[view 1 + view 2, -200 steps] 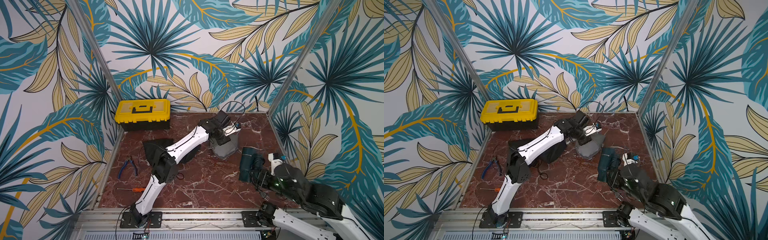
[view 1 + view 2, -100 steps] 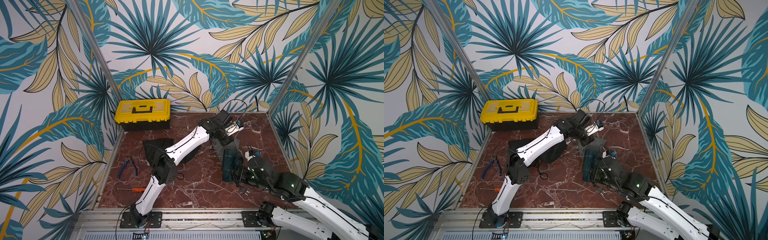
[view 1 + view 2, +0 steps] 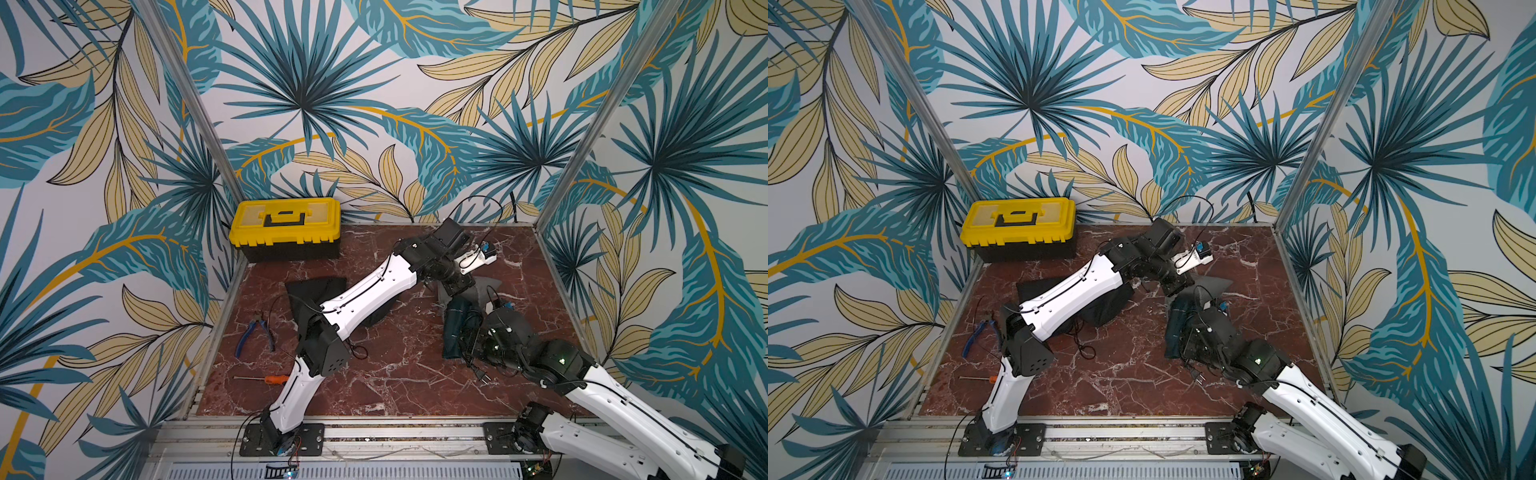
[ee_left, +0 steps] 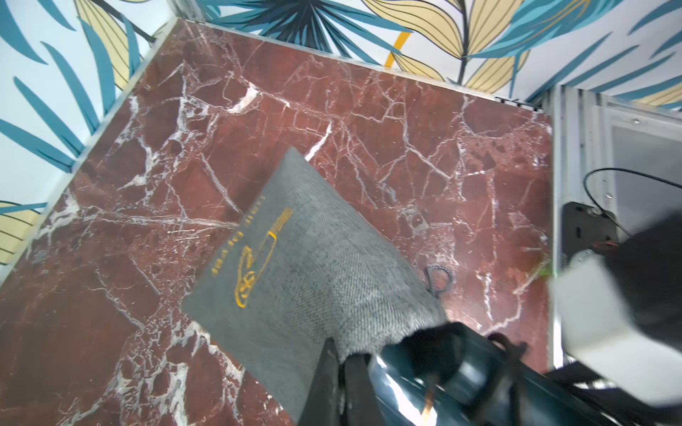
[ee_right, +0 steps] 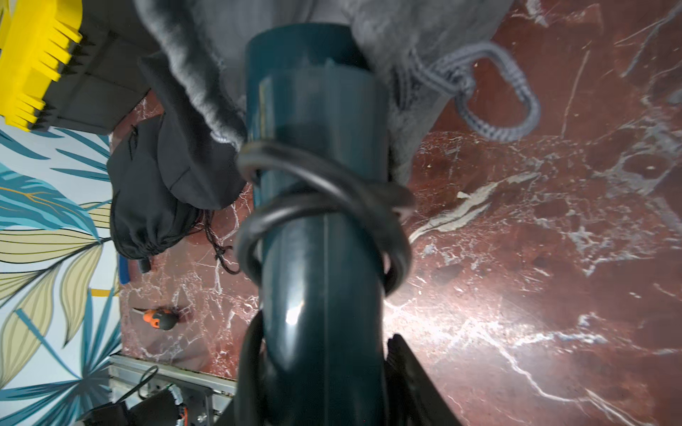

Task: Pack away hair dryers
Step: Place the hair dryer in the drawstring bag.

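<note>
My right claw [image 5: 321, 372] is clamped round the teal hair dryer [image 5: 317, 228], which lies right of the table's middle. Its long axis runs near to far, with the nozzle in the mouth of the grey pouch [image 4: 295, 276] just beyond. My left claw [image 4: 337, 363], pinched together on the pouch's rim, holds it; how wide the mouth gapes I can't quite tell.

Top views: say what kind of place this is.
Probably a staged robot test booth: left arm and right arm bolted to an aluminium rail, leaf-print wall panels framing a marble-look tabletop.
</note>
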